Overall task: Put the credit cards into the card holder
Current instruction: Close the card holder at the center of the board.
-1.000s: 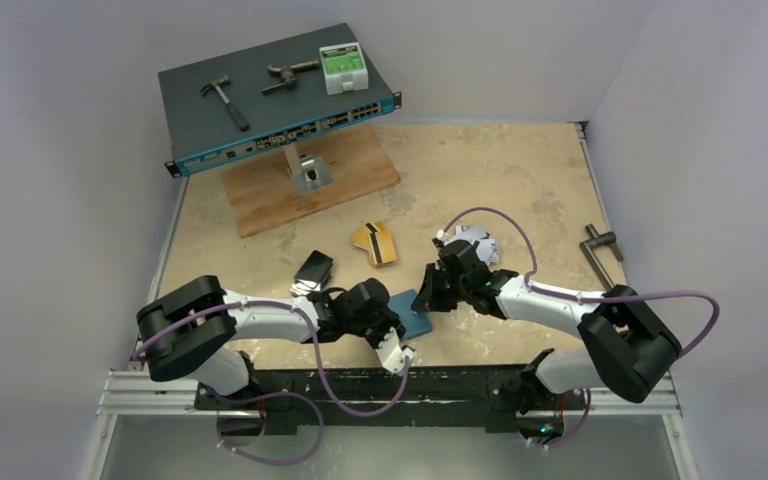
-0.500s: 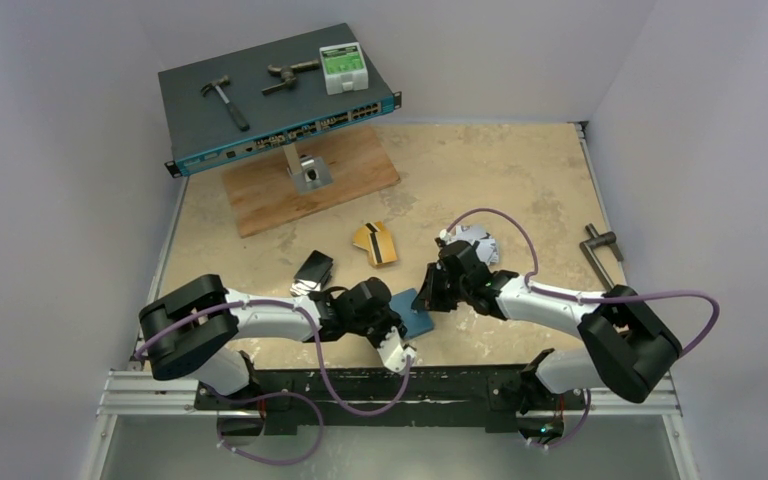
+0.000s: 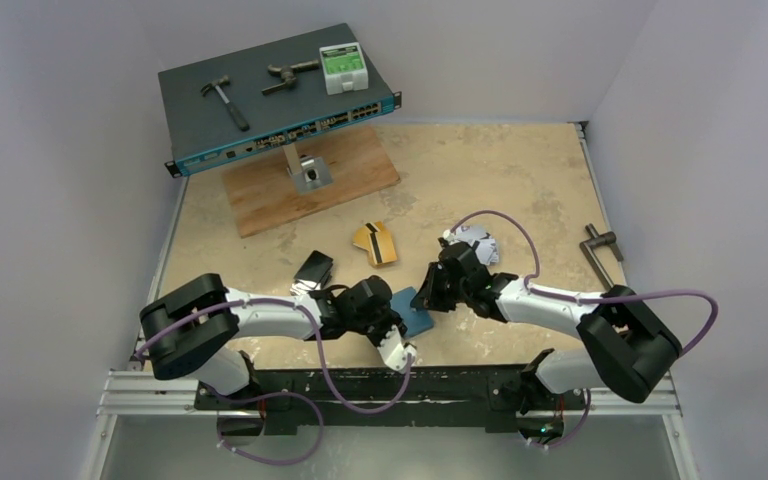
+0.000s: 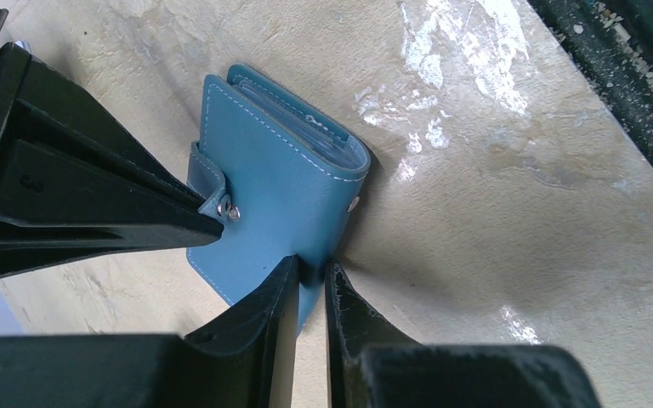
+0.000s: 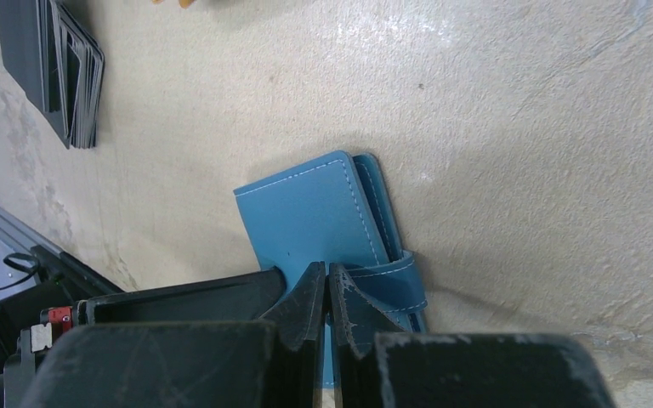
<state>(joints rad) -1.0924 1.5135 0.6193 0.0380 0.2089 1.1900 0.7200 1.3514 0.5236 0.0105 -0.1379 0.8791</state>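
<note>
The holder lies closed on the bench, between the two tools. Your left tool is almost closed and pinches only the thin near edge of the holder. Your right tool is fully closed, with its tips at the strap. Whether the strap is really between them, I cannot tell.

The risk is the small bite of the left tool. If you pull the strap hard, the holder may slip out or slide on the bench instead of opening. If the strap is not caught, the right tool will come away with nothing.

The inner slots are hidden. From above, the arms cover part of the holder. The gold cards lie well apart, the black stack also. The pale cards behind the right arm are partly covered.
</note>
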